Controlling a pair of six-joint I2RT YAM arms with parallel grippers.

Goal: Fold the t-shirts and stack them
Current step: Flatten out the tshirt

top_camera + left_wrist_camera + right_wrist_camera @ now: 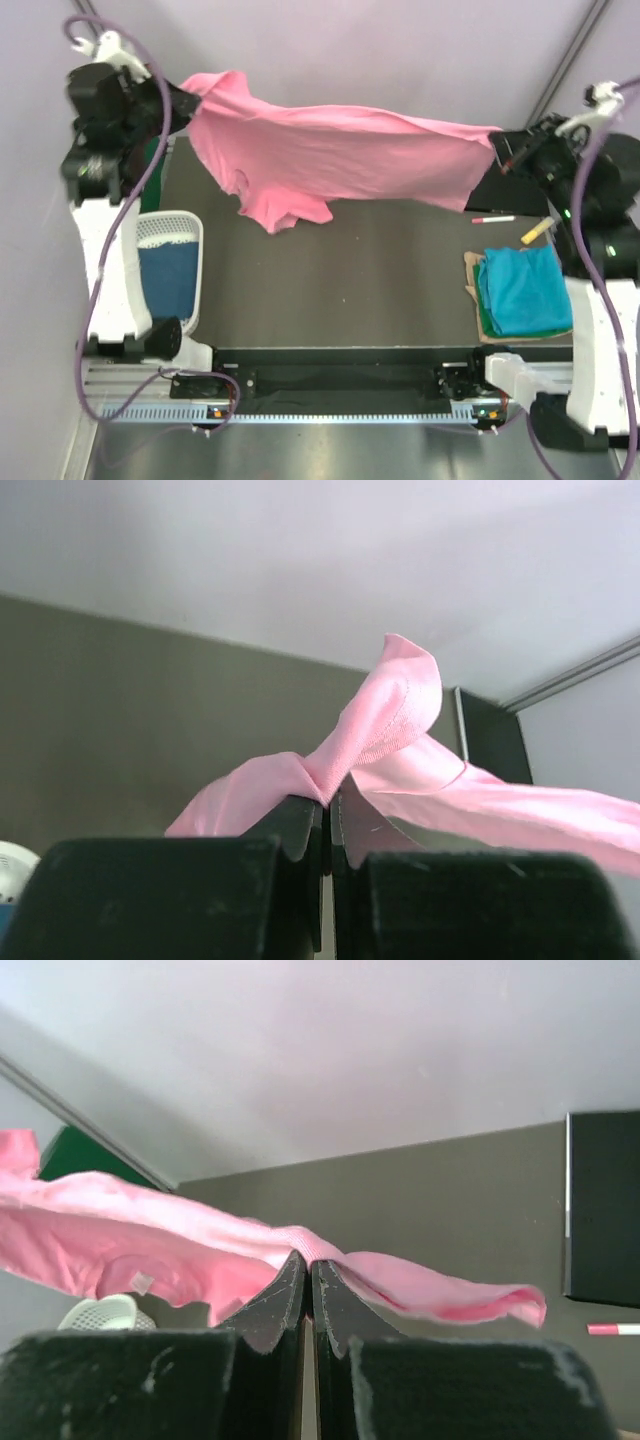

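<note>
A bright pink t-shirt [330,150] hangs stretched in the air across the far half of the table. My left gripper [188,100] is shut on its left end, where the cloth [385,720] bunches out of the jaws [327,802]. At the right end my right gripper [497,148] is shut on an edge of the same shirt [180,1245], pinched at the tips [307,1263]. A folded teal t-shirt [520,290] lies at the near right. A dark blue t-shirt [168,280] lies in the basket.
A white lattice basket [170,232] stands at the left. A green binder [152,165] lies behind the left arm. A pink pen [493,218] and a yellow marker [537,231] lie at the right, near a black box [510,190]. A brown sheet [472,275] lies under the teal shirt.
</note>
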